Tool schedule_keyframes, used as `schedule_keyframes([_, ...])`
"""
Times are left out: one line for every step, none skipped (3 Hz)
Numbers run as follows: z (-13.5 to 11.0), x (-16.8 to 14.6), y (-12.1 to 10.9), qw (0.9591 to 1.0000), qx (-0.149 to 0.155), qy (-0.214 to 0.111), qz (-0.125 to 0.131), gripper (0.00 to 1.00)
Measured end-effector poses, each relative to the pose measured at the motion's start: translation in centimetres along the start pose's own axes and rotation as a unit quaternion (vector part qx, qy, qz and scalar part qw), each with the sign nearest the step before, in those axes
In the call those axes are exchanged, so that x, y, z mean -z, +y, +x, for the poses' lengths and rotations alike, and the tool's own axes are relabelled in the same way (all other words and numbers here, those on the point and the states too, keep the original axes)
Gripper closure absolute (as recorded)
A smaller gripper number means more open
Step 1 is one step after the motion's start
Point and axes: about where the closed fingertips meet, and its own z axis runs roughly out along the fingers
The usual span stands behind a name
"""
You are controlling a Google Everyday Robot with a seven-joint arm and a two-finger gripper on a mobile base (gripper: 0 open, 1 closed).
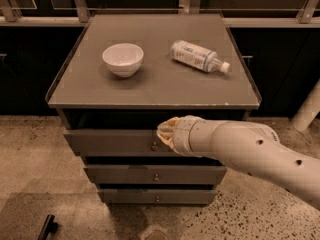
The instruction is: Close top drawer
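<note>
The top drawer (112,141) is a wide grey-brown front with a small round knob (154,146) at its centre. It stands slightly out from the cabinet, with a dark gap above it. My gripper (165,132) is at the end of the white arm, right against the drawer front just above and right of the knob. The arm reaches in from the lower right and hides the right part of the drawer front.
A white bowl (123,59) and a plastic bottle (199,56) lying on its side rest on the cabinet top (155,84). Two shallower drawers (150,174) sit below. Speckled floor surrounds the cabinet; a dark object (47,227) lies at bottom left.
</note>
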Motion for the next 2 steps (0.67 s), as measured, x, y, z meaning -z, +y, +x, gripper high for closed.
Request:
schedule_keyframes([0.0, 0.0, 0.0, 1.0, 0.0, 0.0, 0.0, 0.18])
schedule_keyframes([-0.01, 0.0, 0.0, 1.0, 0.0, 0.0, 0.0, 0.0])
